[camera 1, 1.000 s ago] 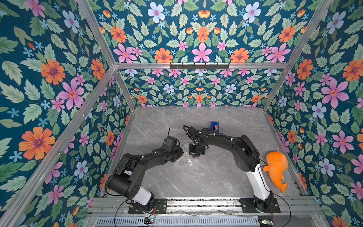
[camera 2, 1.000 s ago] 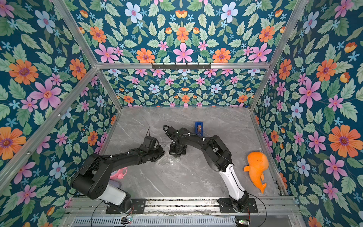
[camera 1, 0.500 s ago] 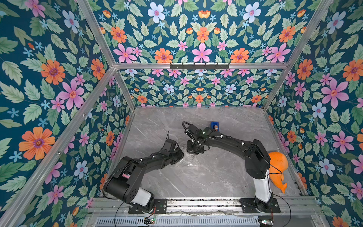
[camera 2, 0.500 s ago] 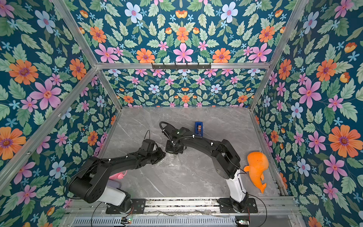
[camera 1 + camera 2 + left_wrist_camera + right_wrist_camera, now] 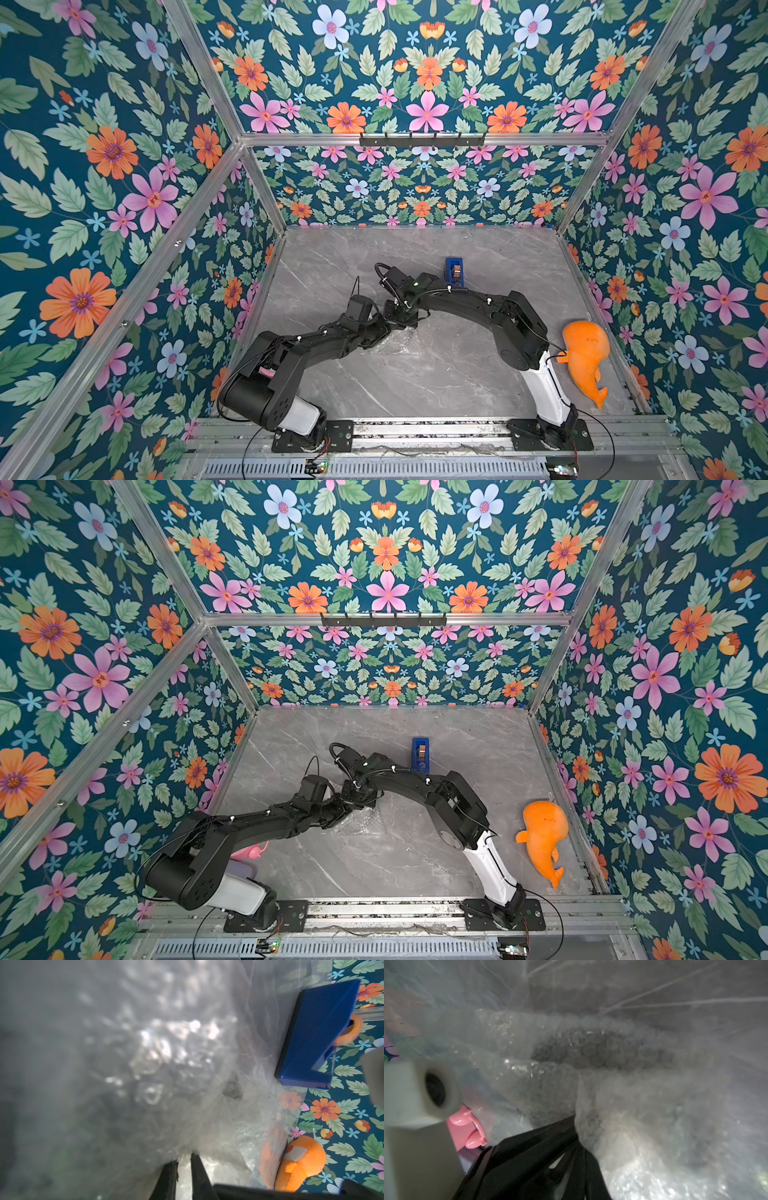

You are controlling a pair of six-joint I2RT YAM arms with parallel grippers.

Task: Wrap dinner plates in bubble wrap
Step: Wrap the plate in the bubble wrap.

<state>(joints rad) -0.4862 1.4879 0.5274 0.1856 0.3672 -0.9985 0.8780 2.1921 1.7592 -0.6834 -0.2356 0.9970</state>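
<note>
The bubble wrap (image 5: pixel 397 344) lies crumpled and glinting in the middle of the grey table, and both grippers meet over its far edge. My left gripper (image 5: pixel 383 329) has its slightly open fingers at a bunched fold of it. Just beyond it, my right gripper (image 5: pixel 402 319) is shut with a crease of wrap (image 5: pixel 623 1105) running from its tip. The dinner plate is hidden under the wrap. Only a dark patch (image 5: pixel 602 1053) shows through the bubbles in the right wrist view.
A blue tape dispenser (image 5: pixel 454 270) stands behind the right forearm. An orange whale toy (image 5: pixel 586 353) lies at the right wall. A pink object (image 5: pixel 251 850) sits by the left arm's base. Floral walls close in three sides of the table.
The right arm's elbow swung out to the right and came back. The two grippers have drawn closer together over the wrap, the right one shifting slightly left.
</note>
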